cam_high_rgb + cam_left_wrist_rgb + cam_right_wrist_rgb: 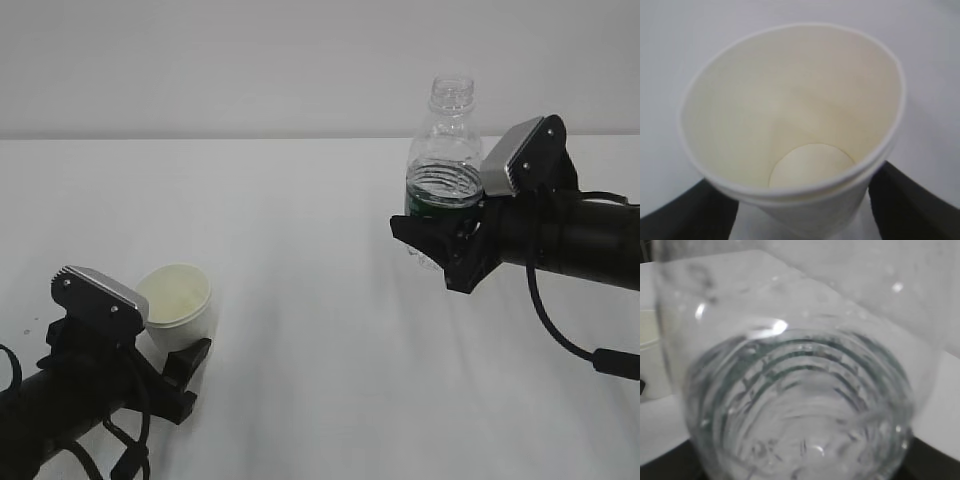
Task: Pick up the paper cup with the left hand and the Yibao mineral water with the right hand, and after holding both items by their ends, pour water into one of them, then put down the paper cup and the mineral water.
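Observation:
The paper cup (178, 303) is white with a pale yellowish inside and sits between the black fingers of my left gripper (186, 358) at the lower left, leaning slightly. In the left wrist view the cup (790, 110) fills the frame. Its bottom looks dry, and my left gripper (800, 222) is closing around its lower wall. The capless Yibao mineral water (445, 170) stands upright in my right gripper (437, 248), clear of the table at the right. In the right wrist view the bottle (800, 405) fills the frame, held by my right gripper (800, 472). The cup's edge (649, 355) shows at the left.
The white table (320, 300) stretches between the two arms, with a pale wall behind it. A black cable (560, 335) hangs under the right arm.

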Robot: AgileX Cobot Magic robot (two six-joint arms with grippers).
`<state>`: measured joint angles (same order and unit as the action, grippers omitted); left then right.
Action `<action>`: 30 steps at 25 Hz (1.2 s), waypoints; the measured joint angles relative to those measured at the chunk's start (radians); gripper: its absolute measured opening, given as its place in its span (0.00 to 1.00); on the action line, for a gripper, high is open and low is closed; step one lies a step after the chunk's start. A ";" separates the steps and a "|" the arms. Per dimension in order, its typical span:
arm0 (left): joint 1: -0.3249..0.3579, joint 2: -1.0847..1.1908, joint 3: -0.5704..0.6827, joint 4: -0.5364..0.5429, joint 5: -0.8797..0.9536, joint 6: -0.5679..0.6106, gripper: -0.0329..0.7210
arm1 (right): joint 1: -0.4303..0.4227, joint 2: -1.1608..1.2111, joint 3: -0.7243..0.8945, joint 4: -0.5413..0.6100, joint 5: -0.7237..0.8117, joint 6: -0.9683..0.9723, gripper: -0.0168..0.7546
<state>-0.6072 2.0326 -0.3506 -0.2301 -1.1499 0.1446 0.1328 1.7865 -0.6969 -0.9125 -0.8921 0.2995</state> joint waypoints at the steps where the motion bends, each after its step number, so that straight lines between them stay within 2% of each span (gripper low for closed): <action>1: 0.000 0.000 0.000 0.000 0.000 0.000 0.80 | 0.000 0.000 0.000 0.000 0.000 0.000 0.61; 12: 0.000 0.000 0.000 0.000 -0.002 0.000 0.68 | 0.000 0.000 0.000 -0.004 0.000 0.000 0.61; 30: 0.002 -0.025 0.025 0.046 -0.002 0.000 0.66 | 0.000 0.000 0.000 -0.004 0.007 0.000 0.61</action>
<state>-0.6056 2.0073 -0.3259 -0.1840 -1.1517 0.1446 0.1328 1.7865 -0.6969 -0.9163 -0.8851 0.2995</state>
